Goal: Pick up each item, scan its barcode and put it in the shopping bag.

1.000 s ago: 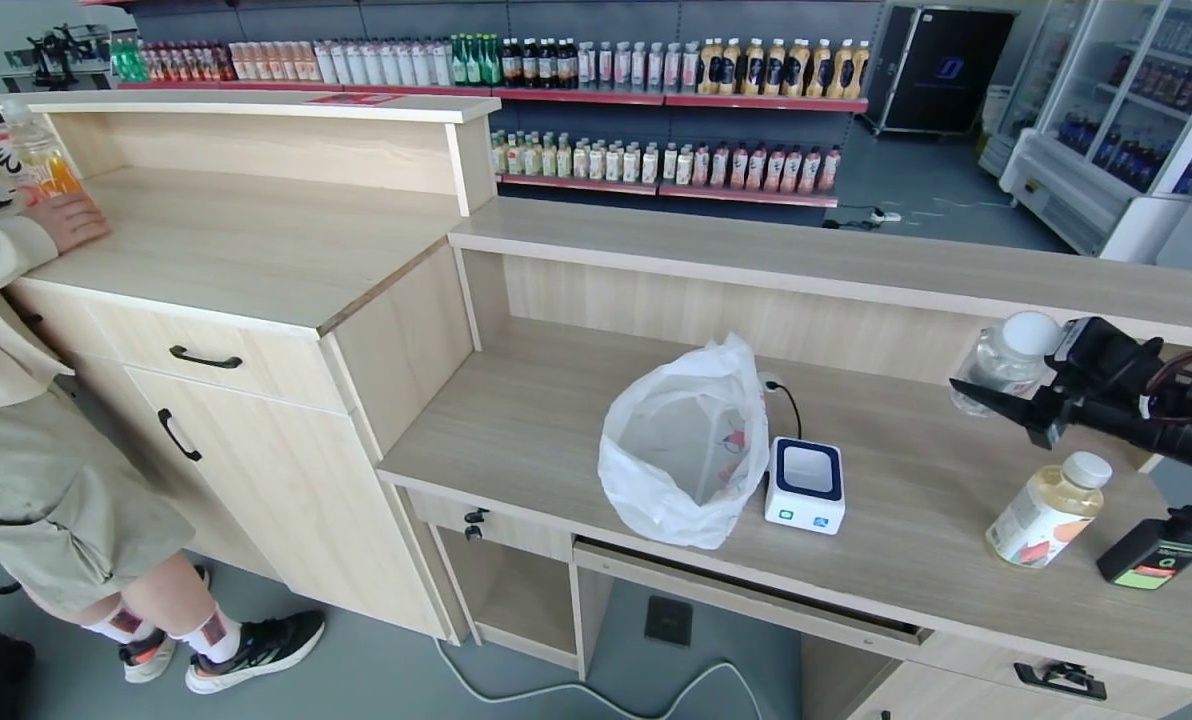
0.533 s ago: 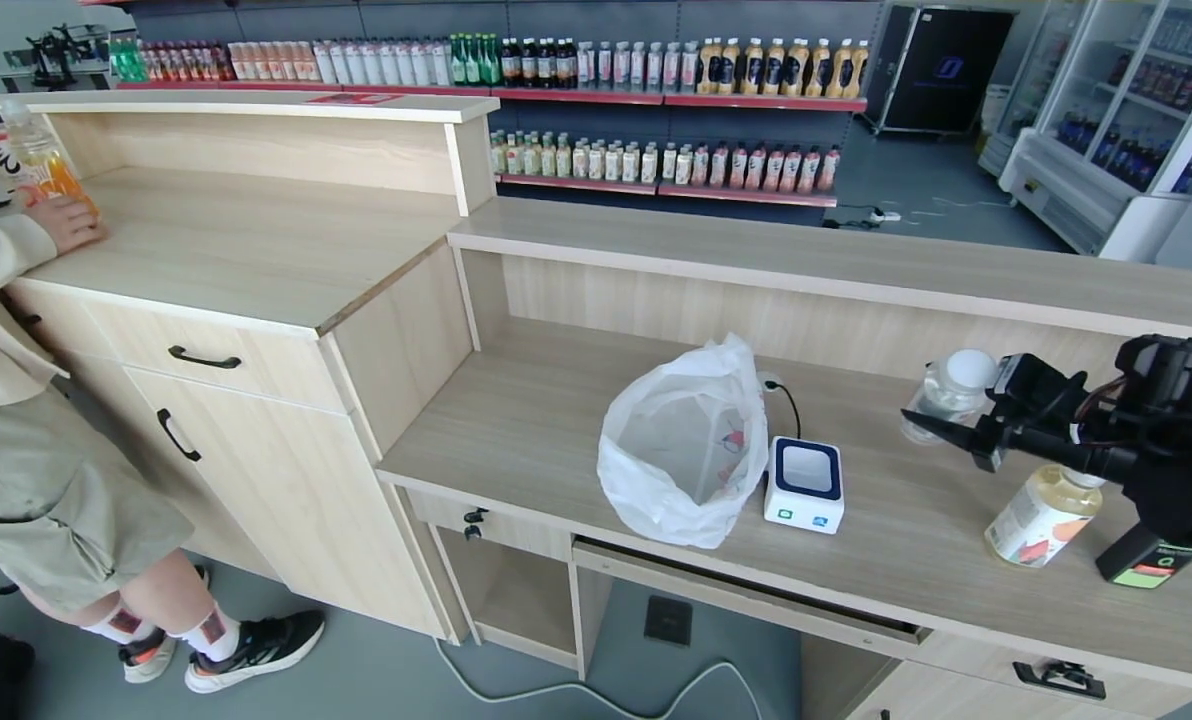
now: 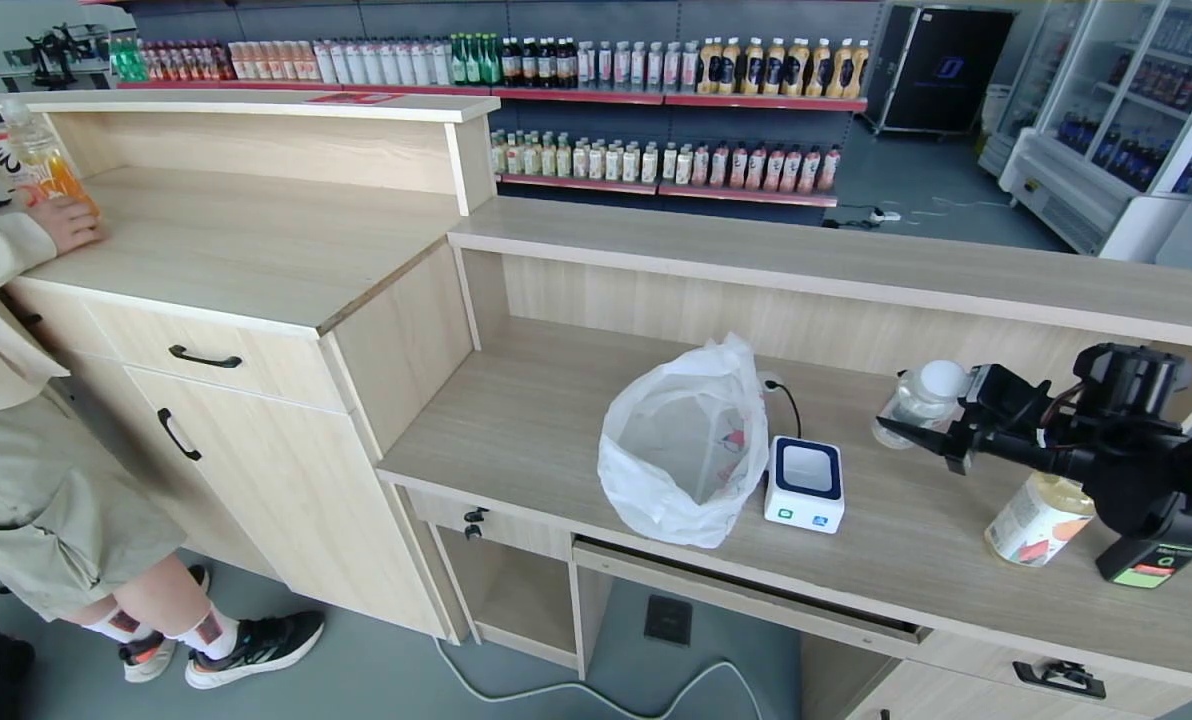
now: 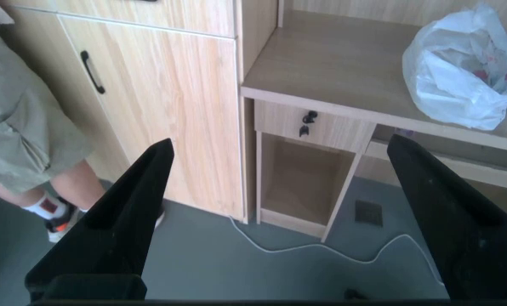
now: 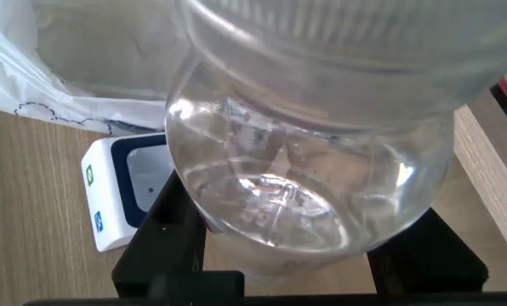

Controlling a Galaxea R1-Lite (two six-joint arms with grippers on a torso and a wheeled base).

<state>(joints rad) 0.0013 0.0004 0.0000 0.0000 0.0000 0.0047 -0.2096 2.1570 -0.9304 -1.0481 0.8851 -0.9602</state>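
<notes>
My right gripper (image 3: 921,425) is shut on a clear bottle (image 3: 918,400) with a white cap, held in the air to the right of the white scanner (image 3: 805,484). Up close in the right wrist view the clear bottle (image 5: 313,161) sits between the fingers, with the scanner (image 5: 130,191) and the bag (image 5: 75,68) below it. The white shopping bag (image 3: 683,448) stands open just left of the scanner. A yellow-liquid bottle (image 3: 1036,518) and a dark bottle (image 3: 1146,560) stand on the counter at the right. My left gripper (image 4: 279,221) is open, held up in front of the counter, higher than its work surface.
The scanner's cable (image 3: 788,400) runs to the back wall of the counter (image 3: 556,420). A raised ledge (image 3: 816,255) runs behind the work surface. A person stands at the far left with a hand (image 3: 64,222) on an orange drink bottle (image 3: 41,155).
My right gripper has carried the clear bottle leftward and lower, toward the scanner. The two bottles on the counter and the bag have stayed put.
</notes>
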